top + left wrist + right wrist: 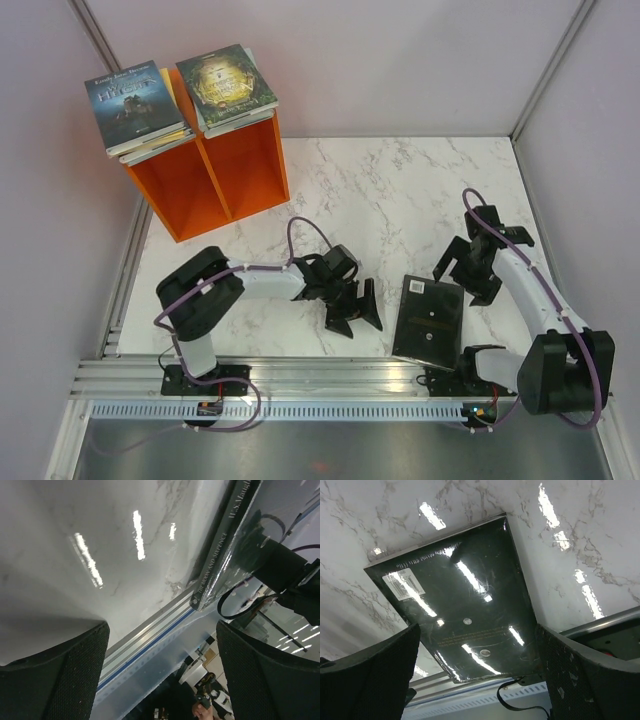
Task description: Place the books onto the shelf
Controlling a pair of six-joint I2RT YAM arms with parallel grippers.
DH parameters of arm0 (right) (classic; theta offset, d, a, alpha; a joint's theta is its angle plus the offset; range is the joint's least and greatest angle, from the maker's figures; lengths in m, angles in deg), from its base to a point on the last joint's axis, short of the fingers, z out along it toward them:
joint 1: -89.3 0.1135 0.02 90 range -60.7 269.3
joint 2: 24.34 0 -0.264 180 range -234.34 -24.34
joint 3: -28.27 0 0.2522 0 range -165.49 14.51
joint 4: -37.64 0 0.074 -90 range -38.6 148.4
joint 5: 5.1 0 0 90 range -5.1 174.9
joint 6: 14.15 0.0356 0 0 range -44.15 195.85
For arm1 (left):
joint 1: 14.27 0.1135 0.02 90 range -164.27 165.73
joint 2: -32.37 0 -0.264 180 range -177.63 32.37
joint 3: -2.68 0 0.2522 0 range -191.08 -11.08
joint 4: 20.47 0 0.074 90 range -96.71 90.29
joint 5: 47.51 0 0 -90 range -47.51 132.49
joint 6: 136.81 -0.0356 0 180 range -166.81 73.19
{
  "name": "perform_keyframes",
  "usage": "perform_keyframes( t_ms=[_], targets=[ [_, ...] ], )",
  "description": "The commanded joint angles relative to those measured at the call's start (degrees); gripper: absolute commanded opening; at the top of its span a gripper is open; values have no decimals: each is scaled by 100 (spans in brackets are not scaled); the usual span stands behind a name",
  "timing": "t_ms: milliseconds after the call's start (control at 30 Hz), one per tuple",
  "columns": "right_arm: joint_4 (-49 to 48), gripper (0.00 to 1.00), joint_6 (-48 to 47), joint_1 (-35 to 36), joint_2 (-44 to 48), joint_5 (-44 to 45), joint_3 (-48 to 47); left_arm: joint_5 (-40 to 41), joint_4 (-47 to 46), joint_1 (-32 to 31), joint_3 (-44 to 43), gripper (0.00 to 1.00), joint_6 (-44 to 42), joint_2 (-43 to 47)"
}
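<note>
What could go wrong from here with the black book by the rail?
1. The black book lies flat on glossy marble, its near end over the aluminium rail. A push from the open right fingers could slide it off.
2. Lying flat, it gives little edge to pinch, so a slip seems likely.
3. Two book stacks overhang the top of the orange shelf. A bump could topple them.

I'm getting bright, even overhead light in the top view, with only soft shadows on the marble table (400,180). Both wrist views show strip-light glare streaking the tabletop, and in the right one it runs across the glossy black book (470,625). The left wrist view looks dimmer, its fingers (55,680) dark and soft-focused.
</note>
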Motion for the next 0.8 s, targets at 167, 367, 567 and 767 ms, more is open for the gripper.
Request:
perform_keyframes(
  t_ms=[167, 367, 567, 767],
  targets=[
    [-406, 98, -90, -6, 555, -1018, 1081, 823, -1518, -436, -271, 91, 943, -751],
    [-485, 98, -258, -6, 529, -1159, 1361, 1070, -2838, -761, 90, 90, 2033, -1339],
    [-731, 98, -152, 2, 468, -1572, 1819, 1317, -2663, -1122, -385, 87, 2191, -1937],
    [-828, 98, -134, 37, 353, -1669, 1776, 1273, -3725, -1148, -61, 62, 2482, -1816]
  ],
)
